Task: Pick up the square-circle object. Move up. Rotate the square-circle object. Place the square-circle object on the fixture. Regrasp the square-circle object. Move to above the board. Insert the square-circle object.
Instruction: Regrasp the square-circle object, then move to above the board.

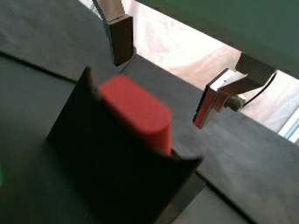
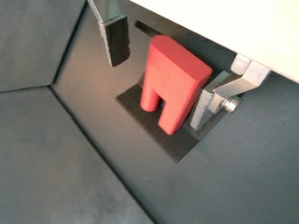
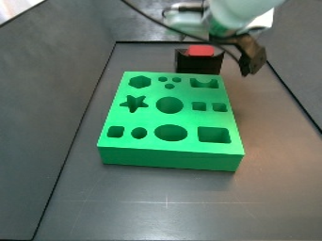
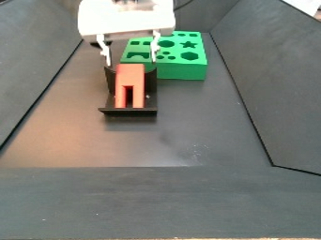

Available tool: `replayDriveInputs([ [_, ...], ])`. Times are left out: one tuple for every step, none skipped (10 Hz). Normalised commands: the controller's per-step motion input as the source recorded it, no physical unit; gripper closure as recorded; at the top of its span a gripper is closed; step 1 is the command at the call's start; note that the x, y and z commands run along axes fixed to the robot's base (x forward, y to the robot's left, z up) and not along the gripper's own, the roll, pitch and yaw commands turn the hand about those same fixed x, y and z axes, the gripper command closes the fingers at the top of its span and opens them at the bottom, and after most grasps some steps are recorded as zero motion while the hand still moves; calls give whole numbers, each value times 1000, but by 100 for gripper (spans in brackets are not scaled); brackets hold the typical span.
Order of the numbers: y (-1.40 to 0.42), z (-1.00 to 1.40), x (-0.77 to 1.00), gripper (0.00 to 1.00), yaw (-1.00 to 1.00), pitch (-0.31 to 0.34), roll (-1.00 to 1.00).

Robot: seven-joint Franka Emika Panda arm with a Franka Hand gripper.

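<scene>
The red square-circle object (image 2: 172,77) rests on the dark fixture (image 2: 160,131); it also shows in a wrist view (image 1: 138,109) and in both side views (image 3: 201,52) (image 4: 129,86). My gripper (image 2: 163,74) is open, and its silver fingers (image 2: 115,39) stand on either side of the object without gripping it. In a wrist view the gripper (image 1: 163,83) sits just past the object's end. The green board (image 3: 172,120) with shaped holes lies beside the fixture (image 4: 129,108) and shows in a side view (image 4: 181,53).
Dark walls ring the black floor (image 4: 189,141). A pale surface (image 1: 187,48) shows beyond the fixture's far side in a wrist view.
</scene>
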Motion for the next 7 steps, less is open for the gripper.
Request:
replayDriveInputs([
  [18,-725,95,0,-7,-49,71],
  [11,-522,77,0,-13,-38,69],
  [10,-422,76,0,-13,-34,67],
  [8,-223,71,0,-12,-23,70],
  [0,-500,0,100,0,0,0],
  [97,1000,82,100,-62,80,-39],
  [97,1000,82,100,-62,80,-39],
])
